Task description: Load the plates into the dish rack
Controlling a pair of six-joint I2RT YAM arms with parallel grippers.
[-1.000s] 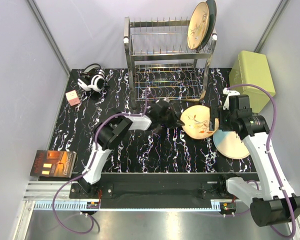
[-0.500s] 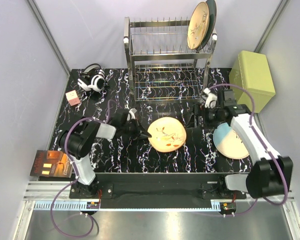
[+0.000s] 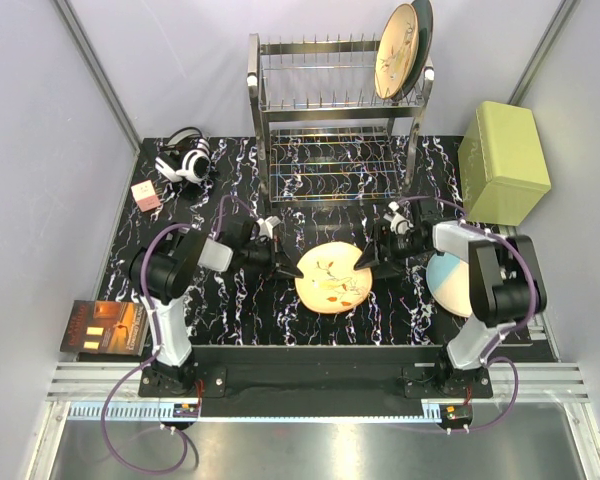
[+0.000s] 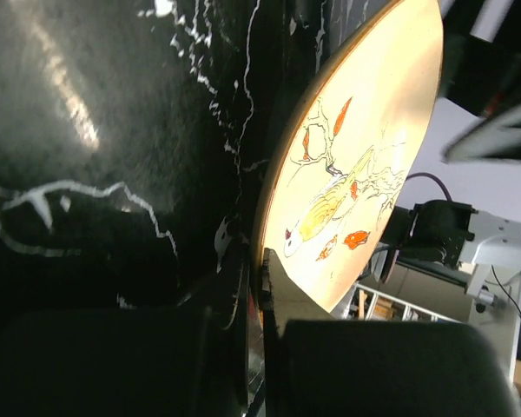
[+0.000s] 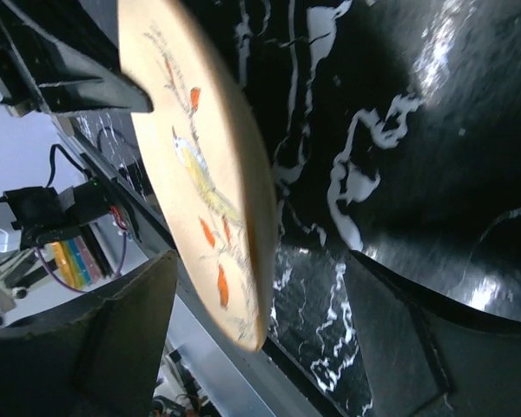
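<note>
Mid-table, in front of the dish rack (image 3: 330, 110): 1 round orange-peach plate (image 3: 332, 282), glossy, painted with dark branches, a yellowish bird and red-orange leaves. Held at a tilt between the 2 arms. Impossible to tell whether any edge touches the black marbled table (image 3: 260, 320).

On the rack's top tier, at the right end: 2 plates standing on edge, a second peach plate (image 3: 398, 52) in front and a dark teal plate (image 3: 426, 28) just behind it. Flat on the table at the right, partly under the right arm: a two-tone plate, part cream, part pale blue.

Left gripper (image 3: 292, 270) clamped tight on the centre plate's left rim, 1 finger on each face, pinching the edge in the left wrist view. Left arm folded, elbow out to the left, forearm reaching rightward low over the table.

Right gripper (image 3: 372, 262) at the opposite rim, jaws wide, 1 finger on each side of the edge. Gaps visible on both sides in the right wrist view, so no grip. Right arm bent back on itself, forearm pointing left, wrist low.

Elsewhere: olive-green box (image 3: 503, 160) right of the rack, headphones (image 3: 185, 160) and a pink cube (image 3: 146, 196) at far left, a book (image 3: 105, 328) beside the table's near-left corner.
</note>
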